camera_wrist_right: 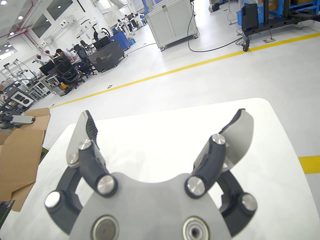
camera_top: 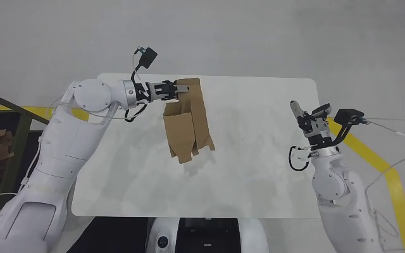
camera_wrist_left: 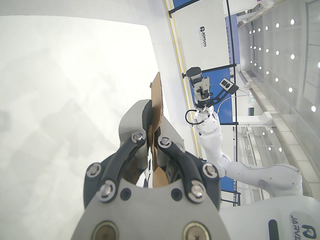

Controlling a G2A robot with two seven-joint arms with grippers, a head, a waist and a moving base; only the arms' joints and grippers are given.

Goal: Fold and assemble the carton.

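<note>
White table (camera_top: 253, 177). Brown carton (camera_top: 186, 123), half-opened, is held up over the middle of the table's far half. Left gripper (camera_top: 180, 90) has its fingers clamped on the carton's top flap. Right gripper (camera_top: 309, 111) at the table's right edge, fingers apart, empty. Step looks like opening out the carton. Next probably needs the right gripper on a free panel.
</note>
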